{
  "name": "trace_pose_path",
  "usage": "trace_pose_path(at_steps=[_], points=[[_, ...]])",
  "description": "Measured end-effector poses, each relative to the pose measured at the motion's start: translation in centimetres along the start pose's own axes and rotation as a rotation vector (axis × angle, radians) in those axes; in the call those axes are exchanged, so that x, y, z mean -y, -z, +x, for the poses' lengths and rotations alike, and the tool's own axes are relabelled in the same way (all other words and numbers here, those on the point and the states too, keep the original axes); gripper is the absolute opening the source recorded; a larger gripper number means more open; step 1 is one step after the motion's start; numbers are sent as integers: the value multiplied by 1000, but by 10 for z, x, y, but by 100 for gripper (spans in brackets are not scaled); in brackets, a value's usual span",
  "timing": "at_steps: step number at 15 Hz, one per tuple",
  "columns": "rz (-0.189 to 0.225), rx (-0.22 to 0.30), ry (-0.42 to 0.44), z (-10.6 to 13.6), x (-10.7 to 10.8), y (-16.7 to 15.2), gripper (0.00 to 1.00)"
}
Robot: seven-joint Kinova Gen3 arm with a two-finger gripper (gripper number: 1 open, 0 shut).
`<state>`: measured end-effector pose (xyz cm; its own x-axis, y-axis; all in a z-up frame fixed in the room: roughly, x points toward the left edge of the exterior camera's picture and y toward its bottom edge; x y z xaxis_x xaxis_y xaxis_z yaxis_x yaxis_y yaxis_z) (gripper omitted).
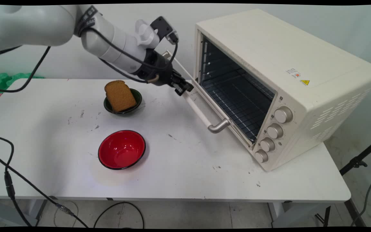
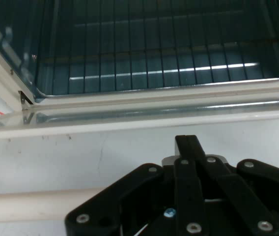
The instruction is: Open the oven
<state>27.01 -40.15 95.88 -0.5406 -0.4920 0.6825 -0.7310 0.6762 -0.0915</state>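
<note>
My gripper [image 1: 184, 87] is shut with nothing between its fingers. It sits at the far end of the cream toaster oven's [image 1: 269, 48] open door [image 1: 208, 103], just above the white handle bar [image 1: 201, 114]. In the hand view the closed gripper [image 2: 188, 142] points over the white tabletop, with the handle bar [image 2: 31, 206] at lower left and the oven's wire rack [image 2: 154, 49] beyond. Whether the fingertips touch the door I cannot tell.
A brown slice of bread [image 1: 119, 95] leans in a small dark green bowl [image 1: 138, 96] left of the gripper. A red bowl [image 1: 122, 149] stands nearer the front. Four knobs [image 1: 274, 130] line the oven's front. Black cables hang off the table's left edge.
</note>
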Motion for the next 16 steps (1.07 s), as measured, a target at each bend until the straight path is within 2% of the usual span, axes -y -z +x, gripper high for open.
trace_pose_path(at_steps=[16], points=[[-41, -26, -14, -78, 12, -9, 0]])
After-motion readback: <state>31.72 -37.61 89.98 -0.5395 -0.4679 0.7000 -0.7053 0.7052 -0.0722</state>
